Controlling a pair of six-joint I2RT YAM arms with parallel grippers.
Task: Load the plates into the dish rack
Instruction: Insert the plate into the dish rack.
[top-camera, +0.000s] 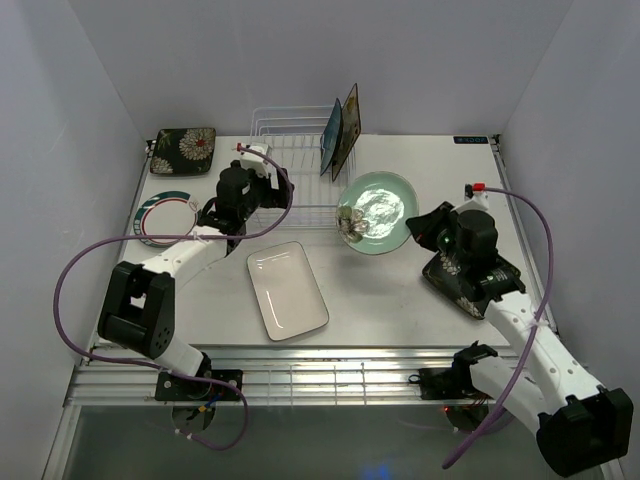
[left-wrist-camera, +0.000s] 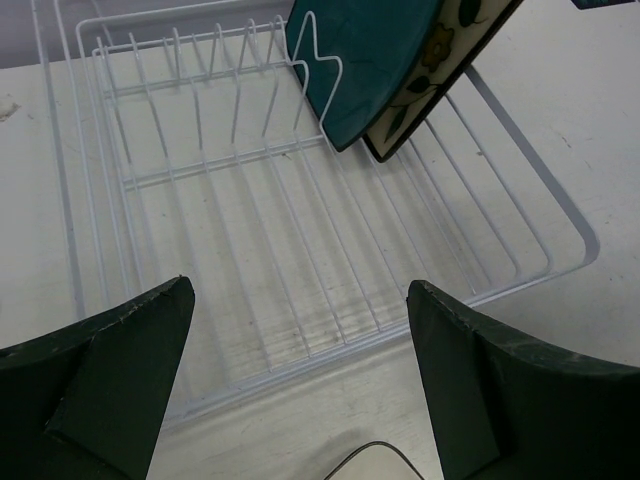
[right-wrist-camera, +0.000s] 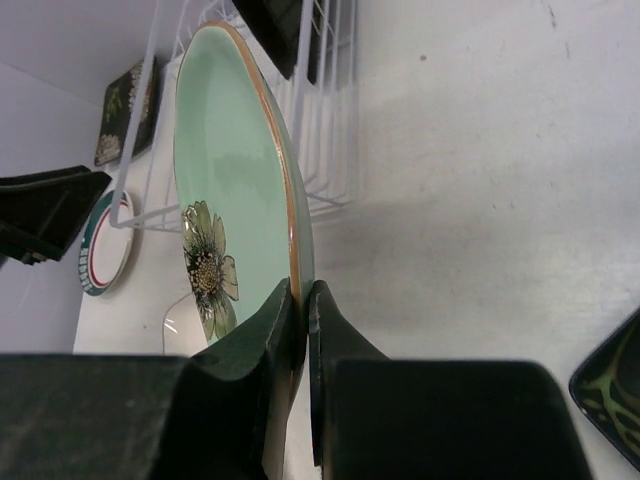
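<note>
Right end effector (right-wrist-camera: 303, 292) pinching mint-green plate (right-wrist-camera: 225, 170), left end effector (left-wrist-camera: 300, 300) spread

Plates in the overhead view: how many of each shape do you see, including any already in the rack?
Square: 4, teal plate and cream floral plate in the dish rack, far-left dark floral plate, right-side dark floral plate
Round: 2, mint-green plate in the right gripper, green-rimmed plate
Rectangular: 1, white rectangular plate
Total: 7 plates

Place: robot test cell, lab-like.
Enclosure: plain pale walls (top-camera: 70, 110) on three sides.
Fixtures: white table (top-camera: 400, 300); cabled left arm (top-camera: 175, 262) and right arm (top-camera: 530, 345) on a metal rail (top-camera: 320, 375).
</note>
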